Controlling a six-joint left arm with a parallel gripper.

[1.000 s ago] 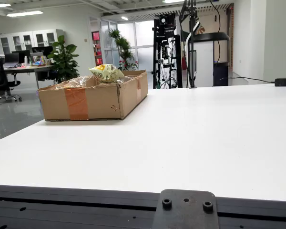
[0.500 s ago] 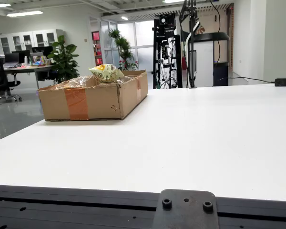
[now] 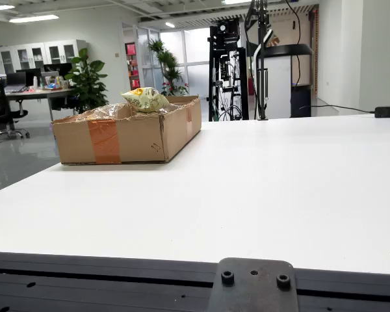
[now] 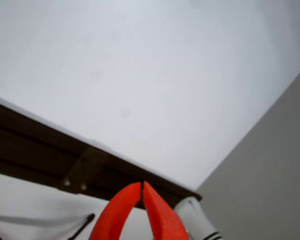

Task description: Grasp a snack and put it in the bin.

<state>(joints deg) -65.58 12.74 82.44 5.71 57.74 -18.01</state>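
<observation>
In the fixed view, nothing has shifted over the last second: the long brown cardboard box with an orange tape strip (image 3: 127,134) sits at the far left of the white tabletop (image 3: 279,188), and a crumpled yellow-green snack bag (image 3: 145,99) rests on top of the clear wrappers piled inside it. I see no other snack on the table, so I judge the task to be done or nearly so. The bag carries a small red mark, but its print is too small for me to read.

In the wrist view, my orange gripper (image 4: 141,186) has its two curved fingertips pressed together with nothing between them, pointing at the bare white surface and a dark frame rail (image 4: 50,150). No writing shows here.
</observation>
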